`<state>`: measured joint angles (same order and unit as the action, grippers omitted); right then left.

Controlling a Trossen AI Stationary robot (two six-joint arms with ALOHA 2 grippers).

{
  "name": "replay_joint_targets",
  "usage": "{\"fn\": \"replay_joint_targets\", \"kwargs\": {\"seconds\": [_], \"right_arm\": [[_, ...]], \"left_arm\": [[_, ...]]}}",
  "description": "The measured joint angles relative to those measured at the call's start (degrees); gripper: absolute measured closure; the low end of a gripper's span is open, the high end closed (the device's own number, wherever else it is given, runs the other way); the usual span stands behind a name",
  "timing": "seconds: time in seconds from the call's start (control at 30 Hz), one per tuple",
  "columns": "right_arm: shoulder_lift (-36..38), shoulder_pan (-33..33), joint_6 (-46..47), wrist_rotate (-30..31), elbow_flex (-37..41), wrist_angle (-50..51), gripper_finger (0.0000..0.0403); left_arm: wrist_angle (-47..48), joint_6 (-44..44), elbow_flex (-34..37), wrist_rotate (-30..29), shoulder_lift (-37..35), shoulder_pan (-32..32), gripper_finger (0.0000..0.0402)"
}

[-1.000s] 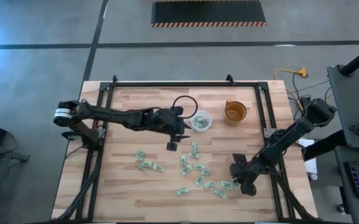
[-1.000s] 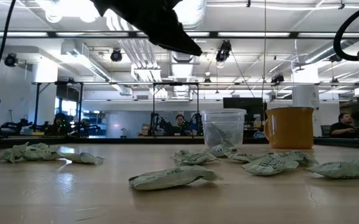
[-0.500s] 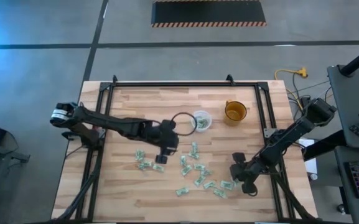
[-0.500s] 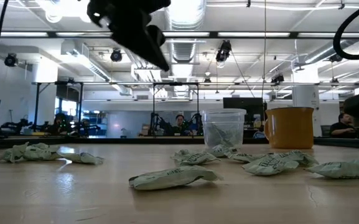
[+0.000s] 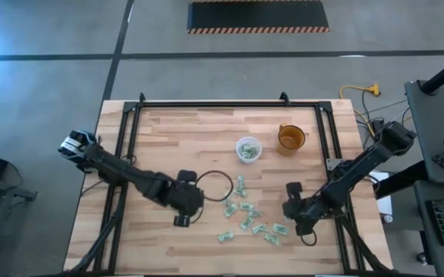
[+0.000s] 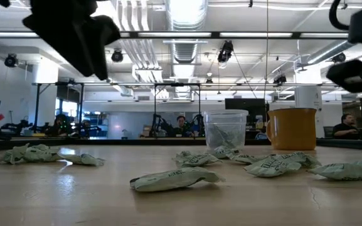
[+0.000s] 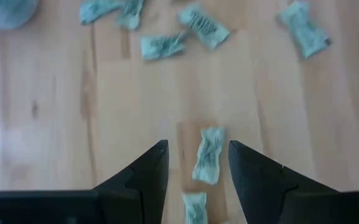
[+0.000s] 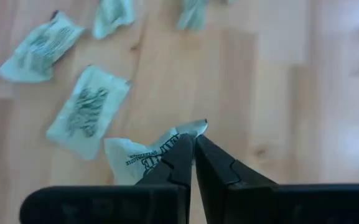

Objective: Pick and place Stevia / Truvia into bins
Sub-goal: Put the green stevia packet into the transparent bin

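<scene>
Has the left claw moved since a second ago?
Yes. The left claw has swung away from the clear cup, toward the table's near edge and leftward.

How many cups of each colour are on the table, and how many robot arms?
Small round see-through plastic cup: 1
Round orange cup: 1
Dark robot arms: 2, left and right
Total: 4
</scene>
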<state>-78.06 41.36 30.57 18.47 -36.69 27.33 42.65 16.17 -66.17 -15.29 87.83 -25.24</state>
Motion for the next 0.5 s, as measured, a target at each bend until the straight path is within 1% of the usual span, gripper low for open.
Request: {"fn": "replay_joint_targets", "kwargs": {"seconds": [0.13, 0.3, 0.37, 0.5], "right_arm": [[0.06, -0.02, -6.52, 6.76, -3.68, 2.51, 0.0394], [0.07, -0.27, -18.32, 15.58, -8.15, 2.48, 0.0394], [0.07, -0.8, -22.56, 20.76, -9.92, 2.41, 0.0394], [0.08, -3.45, -28.61, 35.48, -12.4, 0.81, 0.0394]], "left_arm": [[1.75, 4.35, 0.0, -4.65, 0.0, -3.4, 0.0251], [1.37, 4.58, 0.0, -7.18, 0.0, -5.62, 0.0251], [1.36, 4.6, 0.18, -8.17, 0.0, -5.97, 0.0251], [-0.04, 4.71, 2.17, -10.47, 0.0, -6.14, 0.0251]]}}
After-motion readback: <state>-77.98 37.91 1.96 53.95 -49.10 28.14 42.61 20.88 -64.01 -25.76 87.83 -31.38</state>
